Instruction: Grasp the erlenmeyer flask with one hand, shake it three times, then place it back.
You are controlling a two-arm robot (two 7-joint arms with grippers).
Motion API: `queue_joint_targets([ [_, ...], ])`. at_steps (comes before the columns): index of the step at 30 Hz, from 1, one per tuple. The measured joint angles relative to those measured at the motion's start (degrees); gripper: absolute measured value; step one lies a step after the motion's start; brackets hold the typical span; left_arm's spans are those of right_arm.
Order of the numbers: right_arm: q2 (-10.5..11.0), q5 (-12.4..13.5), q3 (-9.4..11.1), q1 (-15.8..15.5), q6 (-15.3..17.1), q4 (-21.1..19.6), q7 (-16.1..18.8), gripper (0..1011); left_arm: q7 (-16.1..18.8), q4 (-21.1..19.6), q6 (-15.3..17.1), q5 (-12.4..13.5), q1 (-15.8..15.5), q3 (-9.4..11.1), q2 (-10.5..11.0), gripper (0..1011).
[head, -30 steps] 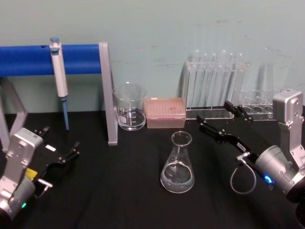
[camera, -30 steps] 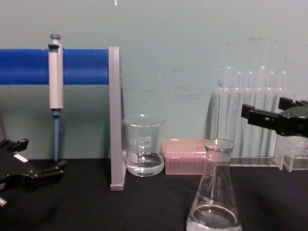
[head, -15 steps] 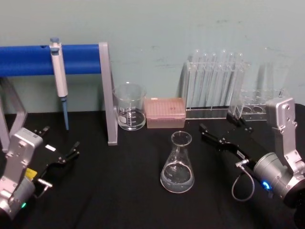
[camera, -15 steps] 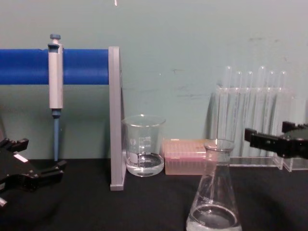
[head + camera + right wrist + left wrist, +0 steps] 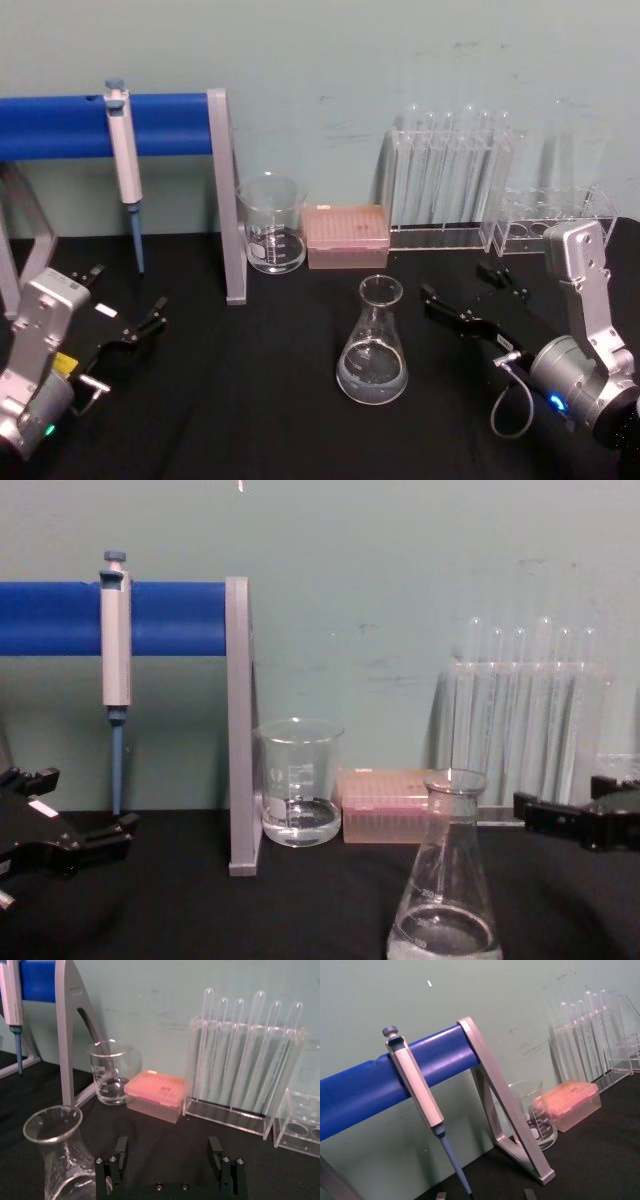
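Flask [image 5: 373, 345] – clear, conical, upright, little liquid, right claw [image 5: 468, 298] open beside it

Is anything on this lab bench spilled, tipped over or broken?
Nothing stands out. The erlenmeyer flask stands upright on the black table with a little clear liquid inside, not held. The beaker, pink tip box and test tubes sit in order; the right gripper is open beside the flask.

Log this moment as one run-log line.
stage: retreat | right tool: open, beside erlenmeyer flask, not touching | flask: upright on table | left tool: open, idle at left
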Motion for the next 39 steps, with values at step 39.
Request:
queue_joint_targets([
  [39, -0.32, -0.66, 0.14, -0.04, 0.98, 0.45, 0.33, 1000, 0.00, 0.00, 0.00, 0.00, 0.00, 0.00, 0.00, 1001],
])
